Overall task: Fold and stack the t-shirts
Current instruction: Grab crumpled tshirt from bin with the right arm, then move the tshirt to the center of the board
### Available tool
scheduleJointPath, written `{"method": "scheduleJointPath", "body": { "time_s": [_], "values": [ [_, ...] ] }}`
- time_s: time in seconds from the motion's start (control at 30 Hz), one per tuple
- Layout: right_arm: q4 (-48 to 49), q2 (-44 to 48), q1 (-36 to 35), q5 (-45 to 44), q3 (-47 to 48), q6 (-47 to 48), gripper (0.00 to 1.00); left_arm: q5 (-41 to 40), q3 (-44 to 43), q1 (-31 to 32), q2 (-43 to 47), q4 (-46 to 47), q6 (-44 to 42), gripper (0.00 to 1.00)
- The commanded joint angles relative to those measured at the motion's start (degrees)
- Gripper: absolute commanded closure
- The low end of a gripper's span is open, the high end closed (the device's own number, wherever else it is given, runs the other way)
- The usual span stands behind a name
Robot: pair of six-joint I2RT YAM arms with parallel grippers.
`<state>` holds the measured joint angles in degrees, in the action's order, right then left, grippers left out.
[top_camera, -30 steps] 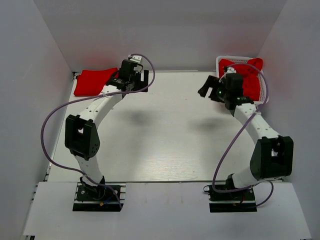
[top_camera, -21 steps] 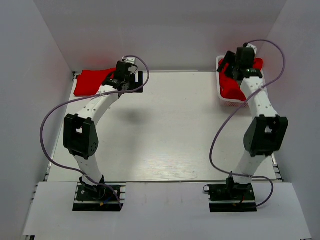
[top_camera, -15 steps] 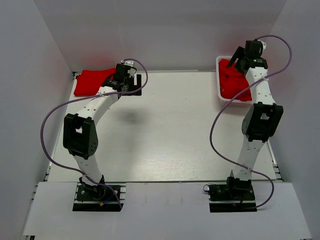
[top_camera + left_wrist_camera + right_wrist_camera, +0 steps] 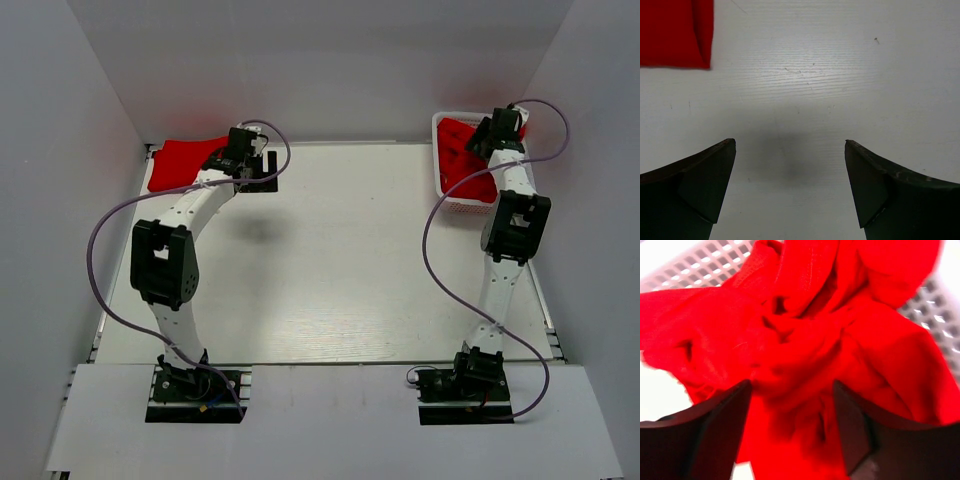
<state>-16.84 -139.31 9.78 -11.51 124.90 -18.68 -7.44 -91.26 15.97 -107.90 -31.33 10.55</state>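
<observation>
A folded red t-shirt [image 4: 185, 162] lies flat at the table's far left; its corner shows in the left wrist view [image 4: 675, 32]. My left gripper [image 4: 262, 166] is open and empty over bare table just right of it; in its wrist view the gripper [image 4: 790, 145] frames only white tabletop. Crumpled red t-shirts [image 4: 462, 165] fill the white mesh basket [image 4: 440, 128] at the far right. My right gripper [image 4: 480, 137] hangs open directly over that pile, its fingers [image 4: 720, 425] close above the bunched red fabric [image 4: 805, 340], holding nothing.
White walls enclose the table on three sides, close behind the basket and the folded shirt. The basket's mesh wall [image 4: 705, 265] rings the pile in the right wrist view. Purple cables loop from both arms. The white tabletop [image 4: 340, 260] stretches between the arms.
My right arm swung from the table beside the basket back and up over it, then lowered towards the pile. My left gripper drifted slightly left, staying open.
</observation>
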Motion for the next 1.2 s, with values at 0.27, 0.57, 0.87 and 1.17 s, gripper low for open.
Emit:
{"method": "scheduleJointPath", "body": {
  "time_s": [0.27,0.57,0.87,1.17],
  "values": [
    [18.8,0.5,1.0,1.8,2.9,3.5,1.0,4.1,-0.3,-0.7,0.4,0.1,1.8,0.0],
    [13.7,13.9,1.1,4.7,1.9,9.7,1.0,8.9,3.1,-0.7,3.9,4.2,2.4,0.0],
    [9.6,26.8,0.5,16.8,5.3,7.6,1.0,9.6,7.8,-0.7,9.4,8.4,2.4,0.0],
    [24.8,33.0,-0.4,41.6,11.5,-10.4,1.0,9.8,9.5,-0.7,12.4,9.5,1.2,0.0]
  ]
}}
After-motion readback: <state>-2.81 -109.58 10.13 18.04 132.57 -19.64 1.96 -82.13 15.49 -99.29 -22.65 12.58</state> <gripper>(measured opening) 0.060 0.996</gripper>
